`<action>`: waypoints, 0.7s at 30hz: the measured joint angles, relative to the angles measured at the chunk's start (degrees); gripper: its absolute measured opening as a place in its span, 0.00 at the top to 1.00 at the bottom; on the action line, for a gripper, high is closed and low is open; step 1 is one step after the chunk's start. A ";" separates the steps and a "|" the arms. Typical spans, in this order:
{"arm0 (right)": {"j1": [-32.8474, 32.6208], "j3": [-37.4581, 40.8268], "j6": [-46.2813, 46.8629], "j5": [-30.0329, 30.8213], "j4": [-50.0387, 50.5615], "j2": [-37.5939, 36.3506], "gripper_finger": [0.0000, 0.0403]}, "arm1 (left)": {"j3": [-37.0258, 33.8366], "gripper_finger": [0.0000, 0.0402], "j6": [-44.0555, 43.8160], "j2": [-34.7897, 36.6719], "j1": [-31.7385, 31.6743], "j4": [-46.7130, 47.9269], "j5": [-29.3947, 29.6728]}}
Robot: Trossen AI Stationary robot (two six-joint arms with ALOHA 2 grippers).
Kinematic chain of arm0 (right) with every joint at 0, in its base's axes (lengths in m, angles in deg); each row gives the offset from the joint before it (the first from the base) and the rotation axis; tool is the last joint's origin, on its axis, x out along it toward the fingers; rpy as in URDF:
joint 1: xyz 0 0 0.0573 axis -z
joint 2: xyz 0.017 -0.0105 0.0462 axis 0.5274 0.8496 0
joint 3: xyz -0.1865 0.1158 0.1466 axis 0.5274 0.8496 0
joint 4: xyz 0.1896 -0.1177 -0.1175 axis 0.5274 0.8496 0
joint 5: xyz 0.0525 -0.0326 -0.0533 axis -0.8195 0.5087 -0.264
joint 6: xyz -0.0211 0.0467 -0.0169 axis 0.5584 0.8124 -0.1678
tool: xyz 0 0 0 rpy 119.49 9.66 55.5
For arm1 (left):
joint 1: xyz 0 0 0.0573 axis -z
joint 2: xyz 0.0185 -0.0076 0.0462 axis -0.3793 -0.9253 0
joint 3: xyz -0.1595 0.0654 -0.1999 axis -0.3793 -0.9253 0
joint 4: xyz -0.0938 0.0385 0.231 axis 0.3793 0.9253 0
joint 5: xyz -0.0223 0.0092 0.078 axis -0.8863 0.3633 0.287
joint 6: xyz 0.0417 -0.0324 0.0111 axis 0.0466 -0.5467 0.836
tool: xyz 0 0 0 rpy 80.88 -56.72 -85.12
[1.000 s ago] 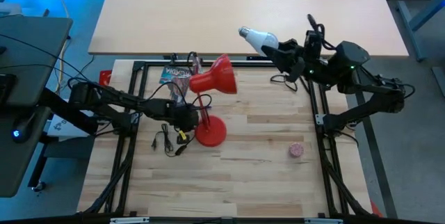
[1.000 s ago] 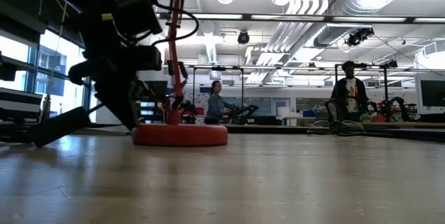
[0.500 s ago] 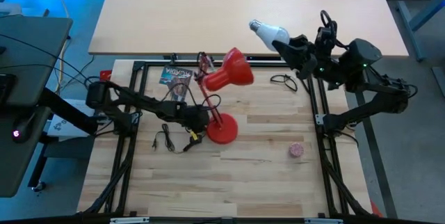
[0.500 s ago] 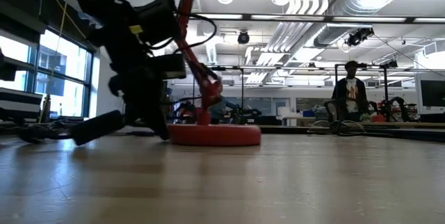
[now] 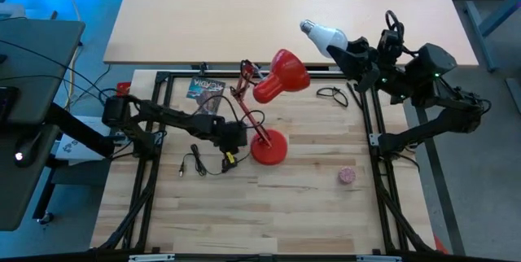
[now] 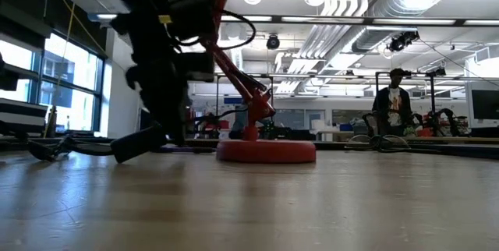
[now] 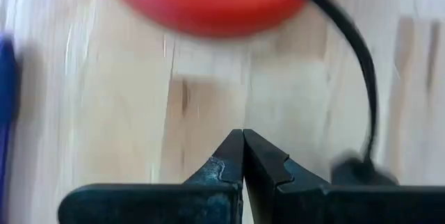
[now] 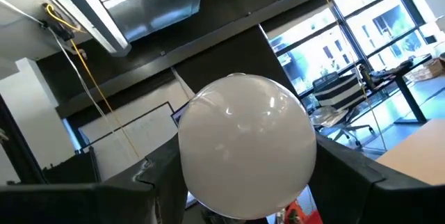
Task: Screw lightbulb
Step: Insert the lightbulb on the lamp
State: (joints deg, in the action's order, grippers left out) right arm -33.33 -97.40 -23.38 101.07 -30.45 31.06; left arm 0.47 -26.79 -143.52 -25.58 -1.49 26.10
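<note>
The right gripper (image 5: pixel 348 47) is clamped on the small white pear-shaped lightbulb with the grey-silver screw base (image 5: pixel 324 36), held up off the table at its far right edge, base pointing away from the claw (in the right wrist view the glass (image 8: pixel 245 144) fills the space between the fingers). The red metal desk lamp (image 5: pixel 269 146) stands nearby, its shade (image 5: pixel 281 76) well apart from the bulb. The left gripper (image 7: pixel 243 156), pinched shut on nothing, sits low just beside the lamp's round base. A small pink ball (image 5: pixel 348 176) lies on the wooden table (image 5: pixel 317 213).
</note>
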 joint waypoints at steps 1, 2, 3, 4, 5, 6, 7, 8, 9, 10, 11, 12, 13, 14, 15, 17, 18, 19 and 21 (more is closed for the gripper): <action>0.00 0.00 -0.23 0.01 -0.30 -0.32 0.43 | -0.09 1.00 -0.40 1.41 0.00 1.16 0.16; 0.00 0.00 -0.74 0.02 -0.15 -0.74 0.43 | -0.33 1.00 -1.23 3.15 0.00 1.69 0.77; 0.02 0.00 -1.06 0.06 -0.25 -1.03 0.43 | -0.58 1.00 -2.36 5.06 0.10 1.75 1.59; 0.02 0.00 -1.14 0.04 -0.27 -1.48 0.43 | -0.81 1.00 -3.93 7.22 0.15 1.47 2.30; 0.00 0.00 -1.16 0.04 -0.12 -1.77 0.43 | -0.99 1.00 -5.84 9.09 0.35 0.78 3.09; 0.00 -0.01 -1.16 0.06 -0.22 -2.11 0.43 | -1.16 1.00 -7.82 10.92 0.72 -0.99 3.87; 0.00 0.00 -1.30 0.06 0.03 -2.47 0.43 | -1.33 1.00 -9.61 12.52 1.18 -3.38 4.47; -0.01 0.00 -1.57 0.06 0.40 -2.70 0.43 | -1.41 1.00 -11.35 13.72 2.02 -6.10 5.51; -0.04 -0.02 -1.74 0.21 1.03 -2.99 0.43 | -1.42 1.00 -12.59 14.78 3.05 -9.26 6.53; -0.04 -0.02 -1.79 0.49 2.29 -3.25 0.43 | -1.39 1.00 -13.68 15.09 4.28 -12.50 7.87; -0.04 -0.02 -1.76 0.56 3.33 -3.40 0.43 | -1.32 1.00 -14.79 15.08 5.67 -15.36 9.55; -0.04 -0.02 -1.57 0.55 4.26 -3.52 0.43 | -1.08 1.00 -15.87 14.44 7.16 -17.49 11.38; -0.04 -0.02 -1.28 0.59 5.03 -3.58 0.43 | -0.44 1.00 -16.99 13.21 8.64 -18.82 13.46; -0.04 -0.02 -1.20 0.54 5.25 -3.63 0.43 | 0.81 1.00 -17.88 11.60 9.90 -19.32 15.43; -0.04 -0.02 -1.18 0.54 5.30 -3.64 0.43 | 2.49 1.00 -18.34 9.51 11.02 -19.14 17.39; -0.04 -0.02 -1.17 0.54 5.22 -3.79 0.43 | 7.66 1.00 -18.64 4.46 12.42 -18.28 20.78; -0.04 -0.02 -1.16 0.54 5.19 -3.84 0.43 | 10.67 1.00 -18.21 1.72 12.68 -18.00 21.90; -0.04 -0.02 -1.11 0.54 5.18 -3.85 0.43 | 14.72 1.00 -16.88 -1.22 12.68 -17.02 23.02; -0.02 -0.02 -0.81 0.54 5.21 -3.80 0.43 | 23.59 1.00 -13.46 -7.08 12.15 -12.23 25.92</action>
State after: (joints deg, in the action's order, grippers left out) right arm -33.35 -97.42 -24.19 101.61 -25.24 27.26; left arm 24.06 -40.25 -150.60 -13.43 -13.72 52.02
